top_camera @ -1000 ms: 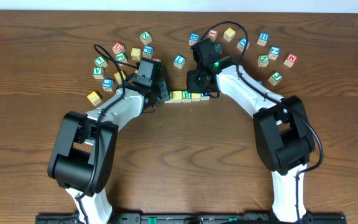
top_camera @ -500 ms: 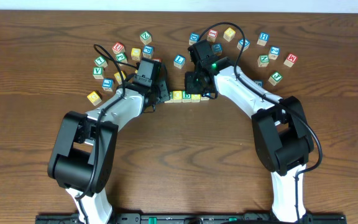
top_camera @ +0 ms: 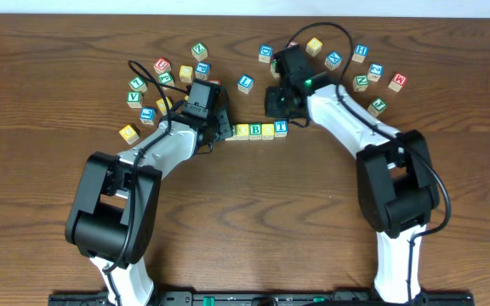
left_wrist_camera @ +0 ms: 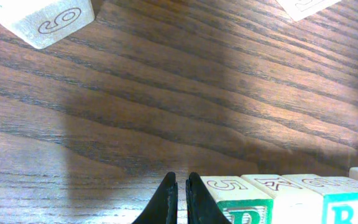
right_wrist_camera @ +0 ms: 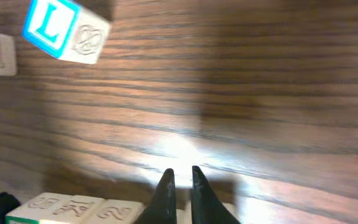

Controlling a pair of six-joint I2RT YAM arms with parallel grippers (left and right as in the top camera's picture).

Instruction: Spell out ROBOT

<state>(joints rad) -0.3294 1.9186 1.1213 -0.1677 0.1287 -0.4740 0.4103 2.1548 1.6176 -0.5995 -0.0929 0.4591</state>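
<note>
Two robot arms (top_camera: 156, 153). Five lettered blocks in a row (top_camera: 261, 130) show mid-counter, and roughly twenty loose blocks (top_camera: 361, 82) are scattered from ten to two o'clock.

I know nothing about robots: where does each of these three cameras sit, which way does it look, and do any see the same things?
Overhead: fixed above the table, looking straight down; shows both arms whole, with the left gripper and right gripper near the row of cubes.
Left wrist: low over the wood, looking past the shut left gripper; the row sits lower right.
Right wrist: also low, looking past the shut right gripper; the row sits lower left, with a blue L cube beyond.
Shared: all three show the row of cubes.
</note>
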